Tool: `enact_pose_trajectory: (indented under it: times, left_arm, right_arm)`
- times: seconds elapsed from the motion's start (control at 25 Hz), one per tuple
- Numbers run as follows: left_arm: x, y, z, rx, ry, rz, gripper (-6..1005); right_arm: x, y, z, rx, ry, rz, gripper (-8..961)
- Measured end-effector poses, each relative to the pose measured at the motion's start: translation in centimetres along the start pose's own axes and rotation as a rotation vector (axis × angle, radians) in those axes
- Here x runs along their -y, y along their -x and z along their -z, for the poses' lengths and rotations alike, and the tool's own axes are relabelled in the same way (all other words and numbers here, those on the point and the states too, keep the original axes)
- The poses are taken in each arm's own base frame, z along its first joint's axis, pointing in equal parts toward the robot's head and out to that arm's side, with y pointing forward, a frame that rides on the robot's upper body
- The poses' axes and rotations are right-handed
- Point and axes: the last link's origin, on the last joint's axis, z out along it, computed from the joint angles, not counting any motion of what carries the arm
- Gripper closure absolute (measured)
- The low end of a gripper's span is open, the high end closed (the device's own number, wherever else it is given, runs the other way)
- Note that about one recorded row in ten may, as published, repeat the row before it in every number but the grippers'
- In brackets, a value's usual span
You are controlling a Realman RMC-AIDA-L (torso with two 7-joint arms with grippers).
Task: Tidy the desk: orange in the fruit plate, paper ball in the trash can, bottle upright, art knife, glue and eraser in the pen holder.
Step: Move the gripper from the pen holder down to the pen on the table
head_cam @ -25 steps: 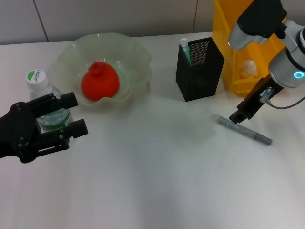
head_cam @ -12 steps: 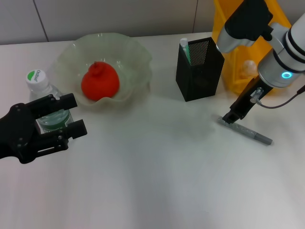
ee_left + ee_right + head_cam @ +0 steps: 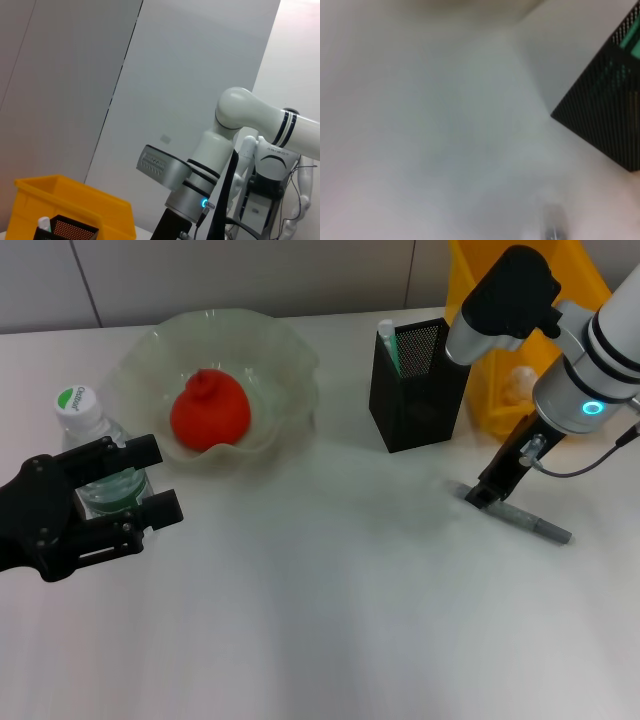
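Note:
The orange (image 3: 208, 412) lies in the fruit plate (image 3: 290, 355). The bottle (image 3: 88, 432) stands upright at the left. My left gripper (image 3: 152, 480) is open in front of it, one finger across the bottle's upper body and one across its base. I cannot tell if they touch. The grey art knife (image 3: 520, 517) lies flat right of the pen holder (image 3: 418, 390), which holds a green-and-white glue stick (image 3: 388, 345). My right gripper (image 3: 484, 492) is at the knife's left end. The paper ball (image 3: 517, 385) lies in the trash can (image 3: 500, 410). The eraser is out of view.
The right arm's upper links hang over the trash can and the pen holder. The right wrist view shows a corner of the pen holder (image 3: 605, 112) and a blurred grey knife tip (image 3: 552, 227). The left wrist view shows the trash can (image 3: 70, 200) and a wall.
My right gripper has moved left and down along the art knife to its left end. The left gripper, bottle and orange have not moved.

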Motion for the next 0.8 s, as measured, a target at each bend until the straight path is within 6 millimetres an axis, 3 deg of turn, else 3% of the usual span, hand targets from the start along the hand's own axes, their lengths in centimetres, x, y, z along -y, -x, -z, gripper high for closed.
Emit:
enact_pose_trajectory:
  times: [0.8]
  left_arm:
    - [-0.12,0.23,0.02,-0.002,-0.002,0.000,211]
  right_arm:
    - [0.17,-0.20,-0.80,-0.022,-0.015,-0.005,650]
